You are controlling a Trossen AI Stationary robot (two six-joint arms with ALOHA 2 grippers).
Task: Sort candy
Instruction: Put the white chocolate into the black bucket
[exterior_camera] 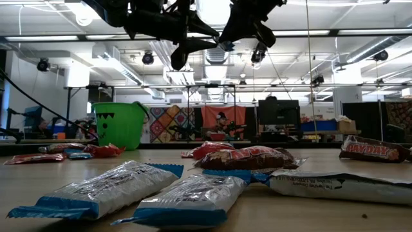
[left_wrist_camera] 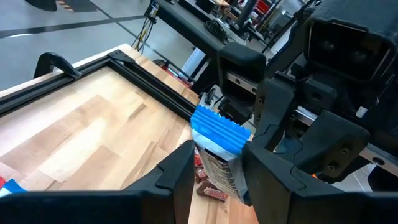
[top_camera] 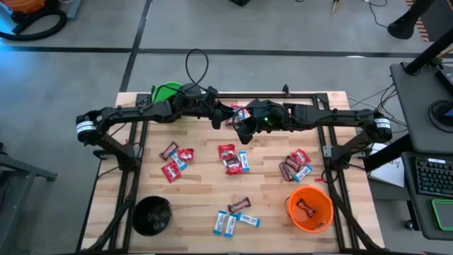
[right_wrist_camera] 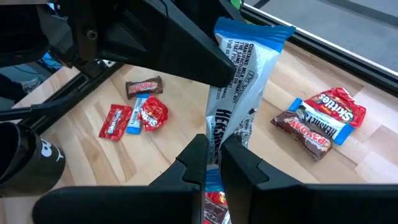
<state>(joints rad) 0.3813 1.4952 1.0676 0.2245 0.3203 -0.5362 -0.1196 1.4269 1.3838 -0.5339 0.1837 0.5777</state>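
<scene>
both grippers meet above the tabletop's (top_camera: 191, 212) far edge, near its middle, the left gripper (top_camera: 219, 119) just left of the right gripper (top_camera: 244, 126), with one candy packet (right_wrist_camera: 239, 93) between them. one bucket (top_camera: 166, 92) stands at the far left corner, another bucket (top_camera: 152, 214) at the near left corner, a third bucket (top_camera: 309, 209) at the near right corner. loose candy (top_camera: 232, 159) lies mid-table.

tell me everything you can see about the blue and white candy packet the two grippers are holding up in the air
The blue-and-white packet is a long, glossy foil wrapper, white in the middle with printed text and a crimped blue end. It hangs roughly upright, well above the table, over its far middle part. The right gripper pinches its lower part and the left gripper closes around it from the other side. Nothing else touches it; other candies lie below.
</scene>
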